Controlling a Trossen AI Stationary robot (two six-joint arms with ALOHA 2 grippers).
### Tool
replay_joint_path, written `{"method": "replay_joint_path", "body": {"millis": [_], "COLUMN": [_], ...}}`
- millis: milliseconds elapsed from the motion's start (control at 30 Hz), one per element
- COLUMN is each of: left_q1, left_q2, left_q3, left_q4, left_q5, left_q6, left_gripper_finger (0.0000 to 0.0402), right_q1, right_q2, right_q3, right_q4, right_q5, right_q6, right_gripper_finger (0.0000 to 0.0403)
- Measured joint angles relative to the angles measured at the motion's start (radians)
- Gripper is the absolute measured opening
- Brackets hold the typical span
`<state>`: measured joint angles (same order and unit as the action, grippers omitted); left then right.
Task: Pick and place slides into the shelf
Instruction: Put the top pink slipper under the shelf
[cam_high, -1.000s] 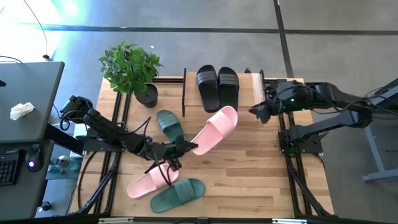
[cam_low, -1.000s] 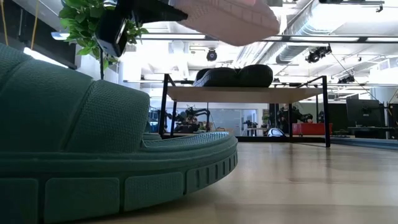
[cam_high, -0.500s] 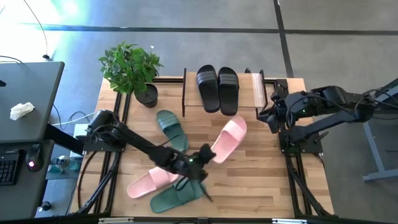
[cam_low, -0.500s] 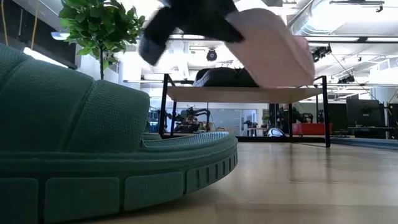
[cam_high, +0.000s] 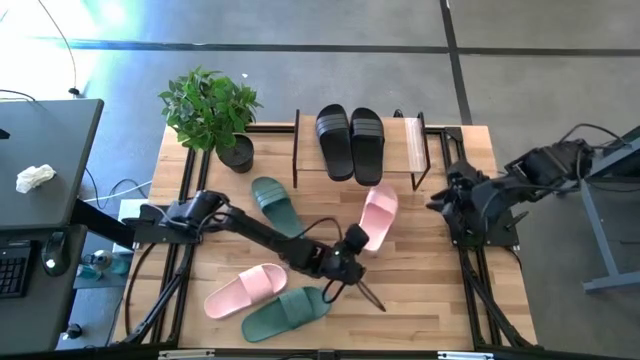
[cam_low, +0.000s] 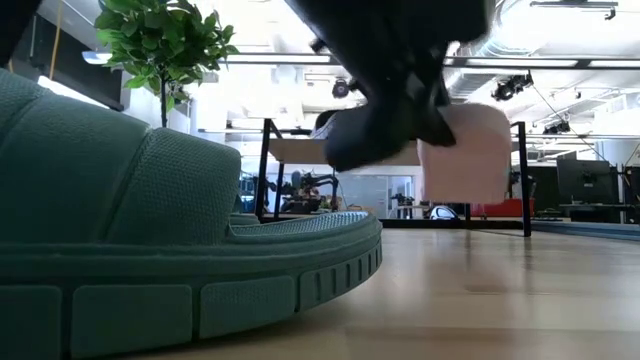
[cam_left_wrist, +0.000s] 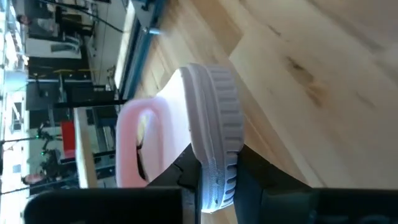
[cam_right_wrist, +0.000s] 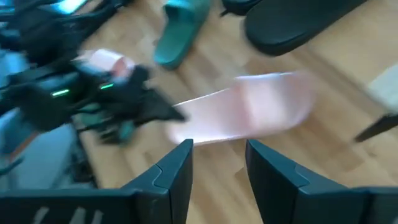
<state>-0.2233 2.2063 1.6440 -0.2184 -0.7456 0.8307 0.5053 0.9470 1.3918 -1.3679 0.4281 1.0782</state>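
Note:
My left gripper is shut on a pale pink slide, held over the table's middle in front of the shelf. The left wrist view shows that slide edge-on, its strap to one side. Two black slides lie on the shelf's top board. A green slide, a second green one and another pink one lie soles down on the table. My right gripper is open at the table's right edge, clear of everything. My left gripper pinches the pink slide's heel end between its two fingers, one on the footbed side and one on the underside. The fingers come from the near left, slanting down, along the slide. The slide is rolled partly onto its edge, toe toward the shelf, lifted clear of the table.
A potted plant stands at the table's far left corner. The near green slide fills the low view's left half. Bare wood lies between the held slide and the right edge.
My left gripper has swept toward the table's right edge and sunk, rolling its wrist. The pink slide has swung from lying slantwise to pointing at the shelf, tipped toward its edge and lower. My right gripper has drawn back toward the right edge, still open.

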Motion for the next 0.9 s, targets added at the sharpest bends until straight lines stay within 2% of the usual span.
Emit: {"method": "replay_joint_path", "body": {"millis": [167, 400, 567, 700, 900], "left_q1": [0.055, 0.127, 0.149, 0.158, 0.169], "left_q2": [0.053, 0.104, 0.139, 0.154, 0.155], "left_q3": [0.064, 0.118, 0.143, 0.147, 0.146], "left_q4": [0.005, 0.042, 0.033, 0.093, 0.111], "left_q5": [0.012, 0.048, 0.059, 0.082, 0.083], "left_q6": [0.0, 0.005, 0.035, 0.053, 0.073], "left_gripper_finger": [0.0038, 0.0038, 0.0044, 0.0045, 0.0038], "right_q1": [0.103, 0.159, 0.135, 0.087, -0.053], "right_q2": [0.008, 0.077, 0.097, 0.107, 0.174], "right_q3": [0.0, 0.0, 0.0, 0.0, 0.0], "right_q4": [0.134, 0.392, 0.515, 0.699, 0.966], "right_q5": [-0.041, -0.06, -0.077, -0.186, -0.507], "right_q6": [0.019, -0.162, -0.266, -0.392, -0.547], "right_gripper_finger": [0.0109, 0.001, 0.0004, 0.0001, 0.0]}}
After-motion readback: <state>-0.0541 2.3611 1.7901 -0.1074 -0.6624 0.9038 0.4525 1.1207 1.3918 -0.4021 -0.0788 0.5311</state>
